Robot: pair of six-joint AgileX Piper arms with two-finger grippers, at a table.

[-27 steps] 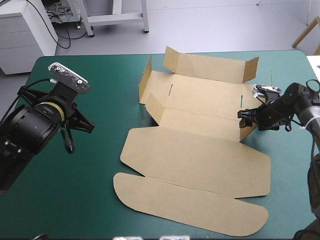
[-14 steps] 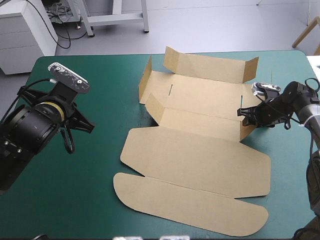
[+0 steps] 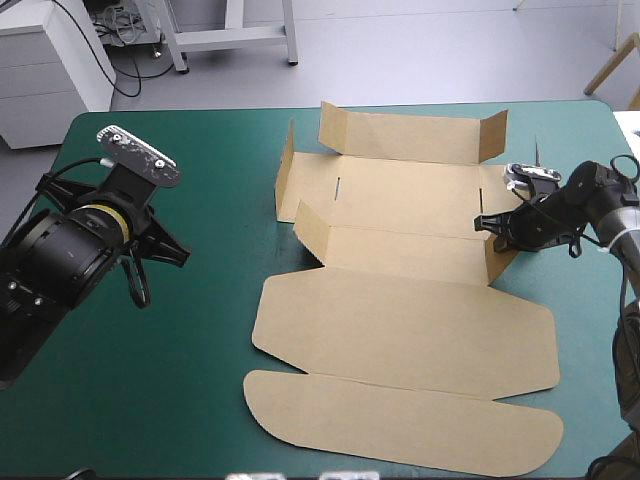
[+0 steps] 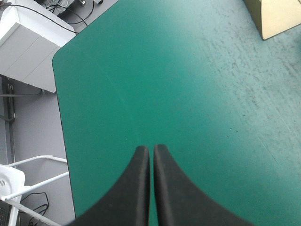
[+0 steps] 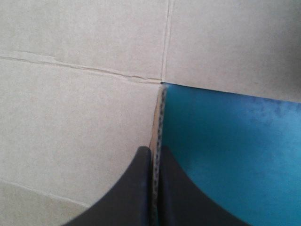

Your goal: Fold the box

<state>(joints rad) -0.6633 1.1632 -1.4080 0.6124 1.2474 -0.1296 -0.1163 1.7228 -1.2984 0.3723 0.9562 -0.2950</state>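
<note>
**Right claw on an end flap, tray walls half raised**

We are clamping the right claw on the box. Its black fingers are all but meeting, with the cut edge of a brown flap running up between them. In the high view this claw is working at the right middle of the frame, at the right end of the tray part.

Outward from there, the far wall is standing up near the top centre and the near wall is lying flat across the middle. The lid is lying flat toward the bottom of the frame. The whole sheet is resting on the cover, centre to right.

We are holding the left claw with its fingers together on nothing. It is hanging over bare cover at the left middle, well apart from the box.

We judge that we are forming the tray's right end. The next move probably calls for swinging this flap inward along its crease without dragging the sheet. The left claw may need to come across and steady or raise the opposite end.
</note>
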